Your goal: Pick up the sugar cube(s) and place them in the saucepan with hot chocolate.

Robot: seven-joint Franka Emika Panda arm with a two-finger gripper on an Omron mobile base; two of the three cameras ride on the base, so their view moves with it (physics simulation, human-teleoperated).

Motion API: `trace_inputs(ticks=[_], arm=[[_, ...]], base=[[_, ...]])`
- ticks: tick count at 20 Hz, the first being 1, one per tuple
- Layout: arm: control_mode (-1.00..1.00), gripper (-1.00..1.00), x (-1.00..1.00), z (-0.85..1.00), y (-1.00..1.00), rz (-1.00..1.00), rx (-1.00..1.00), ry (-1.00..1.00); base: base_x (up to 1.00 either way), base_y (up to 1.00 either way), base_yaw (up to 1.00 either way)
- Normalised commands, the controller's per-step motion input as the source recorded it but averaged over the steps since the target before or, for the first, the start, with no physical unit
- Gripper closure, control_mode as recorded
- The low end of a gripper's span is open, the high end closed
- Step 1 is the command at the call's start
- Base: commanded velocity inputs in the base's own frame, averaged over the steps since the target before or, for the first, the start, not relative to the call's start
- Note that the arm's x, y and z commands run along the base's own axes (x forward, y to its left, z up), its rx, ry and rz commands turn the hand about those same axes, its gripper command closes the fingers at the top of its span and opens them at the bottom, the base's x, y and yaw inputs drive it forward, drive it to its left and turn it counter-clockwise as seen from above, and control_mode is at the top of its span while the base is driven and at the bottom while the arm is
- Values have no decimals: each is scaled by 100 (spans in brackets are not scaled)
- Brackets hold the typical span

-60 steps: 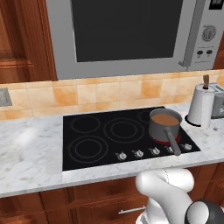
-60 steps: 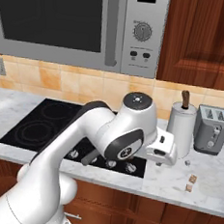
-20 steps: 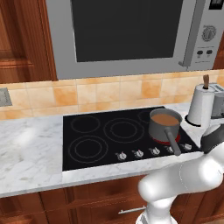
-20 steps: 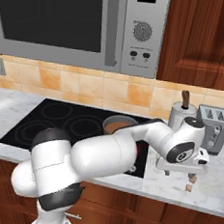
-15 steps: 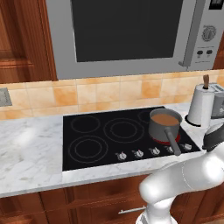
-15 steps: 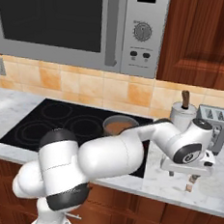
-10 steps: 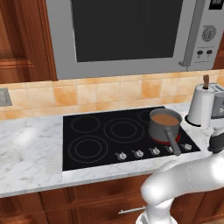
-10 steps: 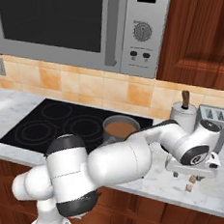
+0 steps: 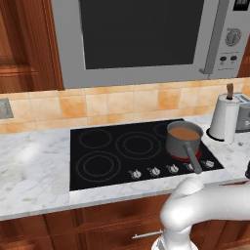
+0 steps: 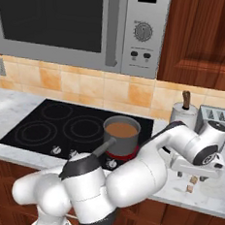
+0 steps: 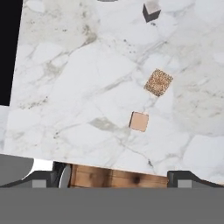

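perhaps three sugar cubes (image 11: 139, 121), one saucepan (image 9: 184, 139)

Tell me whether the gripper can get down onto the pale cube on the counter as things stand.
Probably yes. The gripper hangs open above the marble counter, and the pale cube lies on bare stone with a clear gap to the speckled cube; nothing covers it.

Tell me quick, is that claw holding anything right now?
Claw: open, holding nothing, above the sugar cubes on the counter.
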Motion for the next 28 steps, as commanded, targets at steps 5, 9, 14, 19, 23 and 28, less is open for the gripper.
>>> trace_inputs(ticks=[5, 9, 14, 19, 23, 28], arm=[[-100, -100, 12, -20, 0, 0, 0, 0], [-100, -100, 13, -26, 0, 0, 0, 0], [-100, -100, 12, -19, 0, 0, 0, 1], [-100, -100, 8, -24, 0, 0, 0, 2], [-100, -100, 0, -30, -3, 0, 0, 5], [-100, -100, 0, -28, -6, 0, 0, 7]], base=[[0, 0, 0], [0, 0, 0], [0, 0, 0], [0, 0, 0], [0, 0, 0], [0, 0, 0]])
